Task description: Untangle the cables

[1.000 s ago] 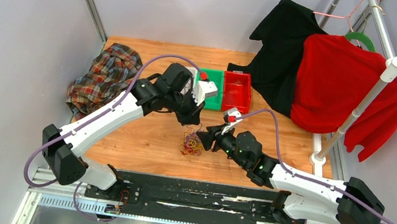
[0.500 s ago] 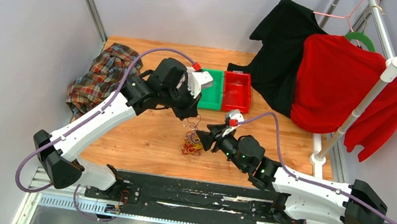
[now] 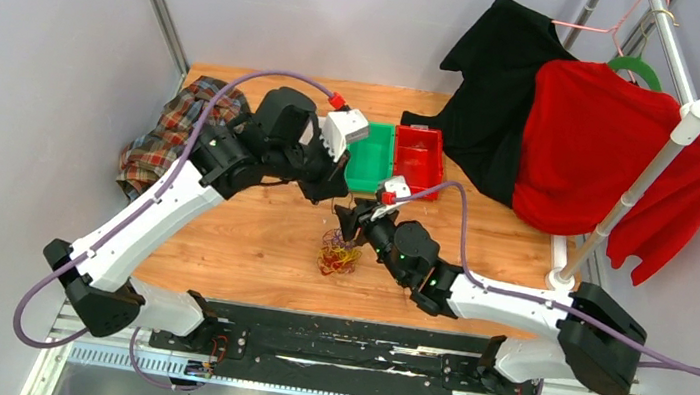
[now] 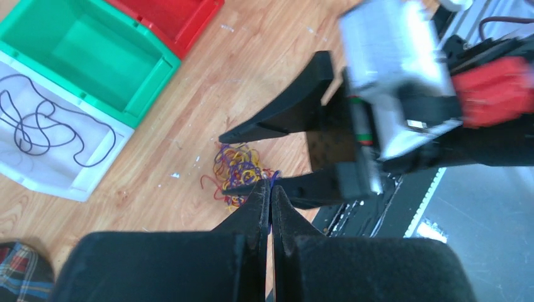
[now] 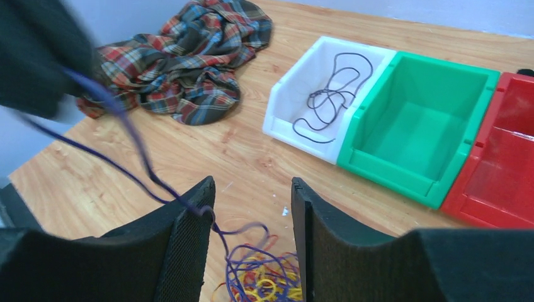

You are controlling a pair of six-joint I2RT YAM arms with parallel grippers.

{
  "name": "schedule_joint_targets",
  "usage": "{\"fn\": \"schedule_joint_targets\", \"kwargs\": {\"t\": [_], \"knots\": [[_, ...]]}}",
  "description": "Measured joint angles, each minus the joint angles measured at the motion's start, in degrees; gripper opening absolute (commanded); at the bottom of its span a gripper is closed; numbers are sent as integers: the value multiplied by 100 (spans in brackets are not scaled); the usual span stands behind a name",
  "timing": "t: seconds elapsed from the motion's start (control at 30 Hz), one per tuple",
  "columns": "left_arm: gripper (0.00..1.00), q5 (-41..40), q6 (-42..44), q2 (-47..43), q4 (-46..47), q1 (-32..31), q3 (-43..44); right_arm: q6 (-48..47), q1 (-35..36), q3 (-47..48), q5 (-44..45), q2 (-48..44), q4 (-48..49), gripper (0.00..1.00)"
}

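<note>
Right wrist: purple cable (image 5: 129,126) pinched by left pincer (image 4: 271,195); right pincer (image 5: 252,189) agape.

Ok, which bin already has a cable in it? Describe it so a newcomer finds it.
On the wooden table, a row of three open bins stands beside the plaid cloth. It is the white bin at the end nearest the cloth, next to the green bin; unlike that and the red bin, it shows a loose dark cable inside.
</note>
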Motion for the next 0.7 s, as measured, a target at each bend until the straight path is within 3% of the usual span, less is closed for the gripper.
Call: {"fn": "schedule_joint_targets", "kwargs": {"t": [0.3,0.7], "knots": [[1,334,20,-114,-389,0,999,42,-234,179,2,796,330,47],[0,442,234,142,-529,0,3147,297,-238,205,-269,1692,586,47]]}}
